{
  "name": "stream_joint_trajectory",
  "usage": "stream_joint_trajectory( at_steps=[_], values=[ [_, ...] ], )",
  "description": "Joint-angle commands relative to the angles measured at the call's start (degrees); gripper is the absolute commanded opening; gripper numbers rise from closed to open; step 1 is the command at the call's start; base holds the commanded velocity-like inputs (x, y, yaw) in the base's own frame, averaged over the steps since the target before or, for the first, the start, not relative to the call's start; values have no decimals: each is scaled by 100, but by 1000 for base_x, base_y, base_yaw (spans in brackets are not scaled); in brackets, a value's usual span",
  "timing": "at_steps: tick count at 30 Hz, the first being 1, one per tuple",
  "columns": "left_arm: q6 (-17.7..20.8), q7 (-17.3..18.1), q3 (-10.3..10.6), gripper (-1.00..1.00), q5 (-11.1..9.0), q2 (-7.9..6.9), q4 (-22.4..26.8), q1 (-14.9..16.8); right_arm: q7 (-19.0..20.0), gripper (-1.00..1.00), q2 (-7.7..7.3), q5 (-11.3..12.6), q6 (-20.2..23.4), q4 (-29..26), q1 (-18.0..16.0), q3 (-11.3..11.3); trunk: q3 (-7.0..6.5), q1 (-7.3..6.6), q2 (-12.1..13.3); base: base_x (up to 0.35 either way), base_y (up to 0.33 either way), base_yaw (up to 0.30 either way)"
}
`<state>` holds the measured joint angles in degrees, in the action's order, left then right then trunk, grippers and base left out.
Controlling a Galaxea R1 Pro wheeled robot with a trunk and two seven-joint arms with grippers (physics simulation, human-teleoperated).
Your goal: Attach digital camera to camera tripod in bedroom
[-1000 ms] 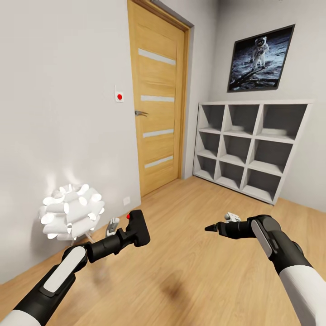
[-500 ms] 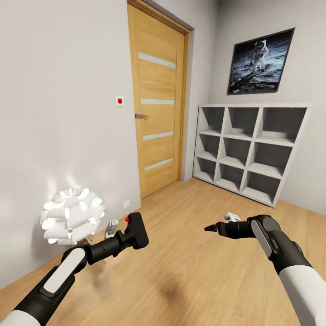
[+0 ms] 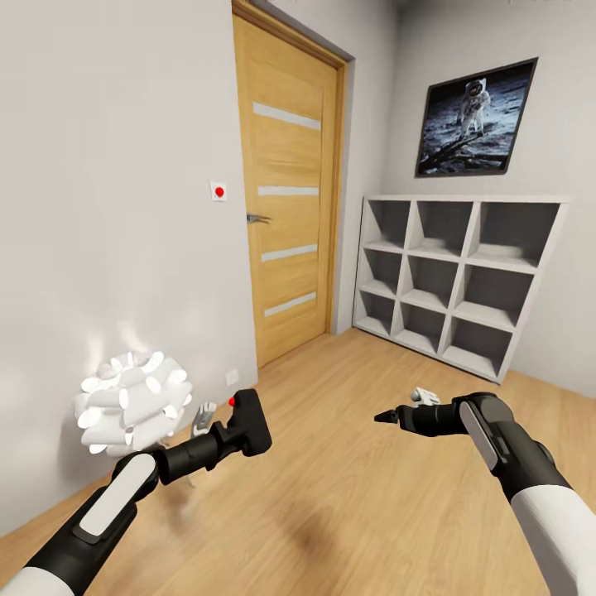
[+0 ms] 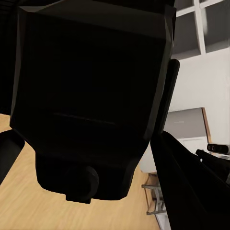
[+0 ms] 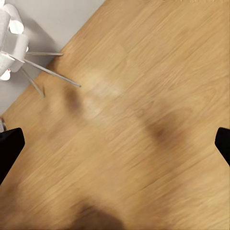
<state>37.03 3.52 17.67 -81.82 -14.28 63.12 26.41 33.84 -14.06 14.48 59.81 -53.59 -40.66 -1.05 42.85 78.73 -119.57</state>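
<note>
While whole view drifts slightly vs a sec ago, torso is tilting back; arms unchanged. Left gripper [image 3: 240, 426] clamps digital camera [image 3: 248, 420], right gripper [image 3: 387, 416] spread, empty. No tripod yet.

Black digital camera [image 3: 248, 422] held above floor

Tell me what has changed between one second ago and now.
The whole head view shifts slightly, so the camera moved, not the room. The door, shelf unit and white lamp only slide in the picture. The left gripper still holds the digital camera; the right gripper stays empty, jaws open.
</note>
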Motion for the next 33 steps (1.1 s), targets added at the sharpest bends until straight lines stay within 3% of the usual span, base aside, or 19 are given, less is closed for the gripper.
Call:
stream_joint_trajectory(
  at_steps=[1, 15, 21, 33],
  values=[
    [5, 26, 8, -100, -2, -5, -1, 5, 8, 100, -7, 2, 19, -2, -4, -10, -12, -23, 39, 0, 0, 0],
    [3, 26, 2, -100, -1, -5, -45, 5, 8, 100, -3, 2, 19, 7, -4, -9, -264, -331, 600, 0, 0, 0],
    [6, 22, -145, -100, -7, 2, -55, 5, 8, 100, -1, 1, 19, 7, -4, -9, -371, -463, 841, 0, 0, 0],
    [9, 33, -197, -100, -8, 18, -286, 5, 5, 100, 9, -20, 13, 15, -4, -9, -587, -726, 1322, 0, 0, 0]
  ],
)
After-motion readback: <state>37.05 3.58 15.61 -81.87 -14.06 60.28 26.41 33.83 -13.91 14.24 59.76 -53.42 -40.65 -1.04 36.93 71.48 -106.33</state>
